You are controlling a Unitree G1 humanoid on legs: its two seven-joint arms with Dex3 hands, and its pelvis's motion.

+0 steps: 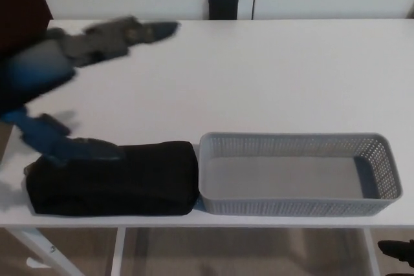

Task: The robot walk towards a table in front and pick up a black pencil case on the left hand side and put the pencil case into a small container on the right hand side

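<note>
The left hand was in view at the picture's left, badly blurred, reaching in above the white table. Its fingers were spread wide apart: the upper ones stretched out over the bare tabletop towards the far edge, while the lower digit lay along the top left edge of the black pencil case. Whether that digit actually touched the case could not be told through the blur, and nothing was gripped between the fingers. One pencil case lay flat at the near left of the table, its long side along the front edge, its right end just beside, perhaps touching, the left wall of the one grey mesh container. The container stood at the near right with nothing in it. Of the right hand only a fingertip showed, at the bottom right edge of the picture. A small black object stood behind the far edge of the table.
</note>
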